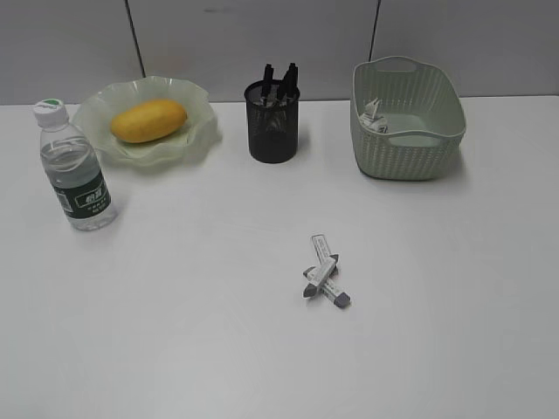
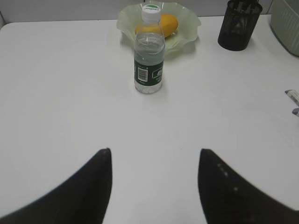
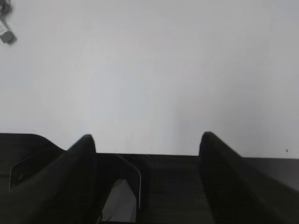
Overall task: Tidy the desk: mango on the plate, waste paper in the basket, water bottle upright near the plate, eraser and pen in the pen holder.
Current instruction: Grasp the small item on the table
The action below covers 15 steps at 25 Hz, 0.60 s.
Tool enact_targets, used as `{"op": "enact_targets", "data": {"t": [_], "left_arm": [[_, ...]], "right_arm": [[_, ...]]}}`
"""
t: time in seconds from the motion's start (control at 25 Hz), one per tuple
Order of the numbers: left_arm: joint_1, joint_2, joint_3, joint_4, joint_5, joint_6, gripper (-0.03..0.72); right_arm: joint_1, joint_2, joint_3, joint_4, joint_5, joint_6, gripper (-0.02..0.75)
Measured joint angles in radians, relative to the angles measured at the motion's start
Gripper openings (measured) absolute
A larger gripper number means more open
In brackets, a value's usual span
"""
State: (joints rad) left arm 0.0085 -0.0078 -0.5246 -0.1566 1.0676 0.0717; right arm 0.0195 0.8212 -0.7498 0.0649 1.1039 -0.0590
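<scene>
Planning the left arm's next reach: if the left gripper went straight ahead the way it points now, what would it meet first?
Probably the water bottle, standing upright roughly ahead of the open left gripper, with bare desk between. Behind it: the plate holding the mango.

Left claw [image 2: 154, 186]: two dark fingers [image 2: 88, 191] spread apart, nothing between them, hovering above the tabletop [image 2: 60, 93] (tips only, arm itself unseen). Right claw [image 3: 147, 177]: fingers [image 3: 224, 177] likewise parted and empty, low over the tabletop's near edge. Neither arm nor claw shows in the exterior view.
</scene>
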Motion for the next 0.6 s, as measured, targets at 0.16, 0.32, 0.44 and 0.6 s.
{"op": "enact_targets", "data": {"t": [0.16,0.32,0.44,0.6], "left_arm": [[0.000,0.000,0.000,0.000,0.000,0.000,0.445],[0.000,0.000,0.000,0.002,0.000,0.000,0.445],[0.000,0.000,0.000,0.002,0.000,0.000,0.445],[0.000,0.000,0.000,0.003,0.000,0.000,0.445]], "right_arm": [[0.000,-0.189,0.102,0.000,-0.052,0.000,0.542],[0.000,-0.353,0.176,0.000,-0.068,0.000,0.542],[0.000,-0.453,0.219,0.000,-0.071,0.000,0.542],[0.000,-0.550,0.241,-0.001,-0.064,-0.001,0.542]]}}
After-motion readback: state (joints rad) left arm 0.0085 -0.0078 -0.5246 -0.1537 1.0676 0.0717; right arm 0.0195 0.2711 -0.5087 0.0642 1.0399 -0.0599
